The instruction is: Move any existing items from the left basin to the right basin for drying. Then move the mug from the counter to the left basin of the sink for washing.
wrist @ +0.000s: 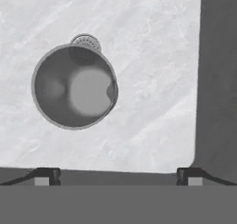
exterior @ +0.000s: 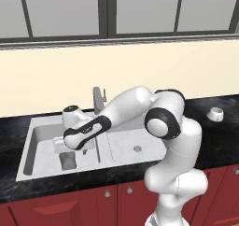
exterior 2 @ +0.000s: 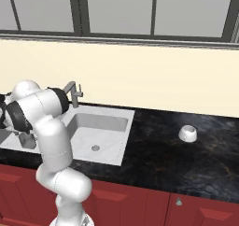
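- Both base views looked forward and down from behind the arm, sharing the sink.
- The hand view looked closely down into the left basin.

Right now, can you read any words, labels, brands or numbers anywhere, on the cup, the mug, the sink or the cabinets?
None: no readable text in any view.
The cup is plain dark grey, seen from above inside the left basin.
The mug on the counter is plain white-grey.
The sink, faucet and red cabinets carry no markings.
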Robot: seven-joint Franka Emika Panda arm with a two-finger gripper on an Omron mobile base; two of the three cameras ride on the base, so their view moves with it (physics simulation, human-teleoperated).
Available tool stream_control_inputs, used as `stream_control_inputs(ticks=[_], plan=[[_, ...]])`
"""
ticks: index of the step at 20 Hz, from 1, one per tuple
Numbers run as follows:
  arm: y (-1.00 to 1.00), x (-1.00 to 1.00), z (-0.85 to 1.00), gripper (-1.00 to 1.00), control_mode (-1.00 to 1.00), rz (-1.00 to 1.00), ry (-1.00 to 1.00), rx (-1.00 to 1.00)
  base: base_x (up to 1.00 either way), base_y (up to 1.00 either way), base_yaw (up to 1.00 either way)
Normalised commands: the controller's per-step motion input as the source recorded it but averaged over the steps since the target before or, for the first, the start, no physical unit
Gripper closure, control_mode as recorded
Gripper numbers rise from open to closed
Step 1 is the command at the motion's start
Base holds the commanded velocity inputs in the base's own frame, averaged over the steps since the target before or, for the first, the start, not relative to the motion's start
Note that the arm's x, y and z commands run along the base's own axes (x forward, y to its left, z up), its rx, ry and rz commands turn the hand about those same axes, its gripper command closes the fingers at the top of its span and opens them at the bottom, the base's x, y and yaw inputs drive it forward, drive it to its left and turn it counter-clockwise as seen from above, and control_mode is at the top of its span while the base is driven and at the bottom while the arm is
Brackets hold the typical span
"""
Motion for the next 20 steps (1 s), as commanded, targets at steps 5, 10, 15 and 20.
stream_control_inputs(ticks=[5, 10, 15, 20], plan=[[0.0, 0.12, -0.29, -1.0, -1.0, -0.05, 0.0, 0.02, 0.0, 0.0, 0.0], [0.0, 0.22, -0.11, -1.0, -1.0, -0.03, -0.02, 0.01, 0.0, 0.0, 0.0], [-0.1, 0.18, -0.26, -1.0, -1.0, -0.03, 0.0, 0.02, 0.0, 0.0, 0.0], [-0.25, 0.04, -0.36, -1.0, -1.0, -0.04, 0.0, 0.04, 0.0, 0.0, 0.0]])
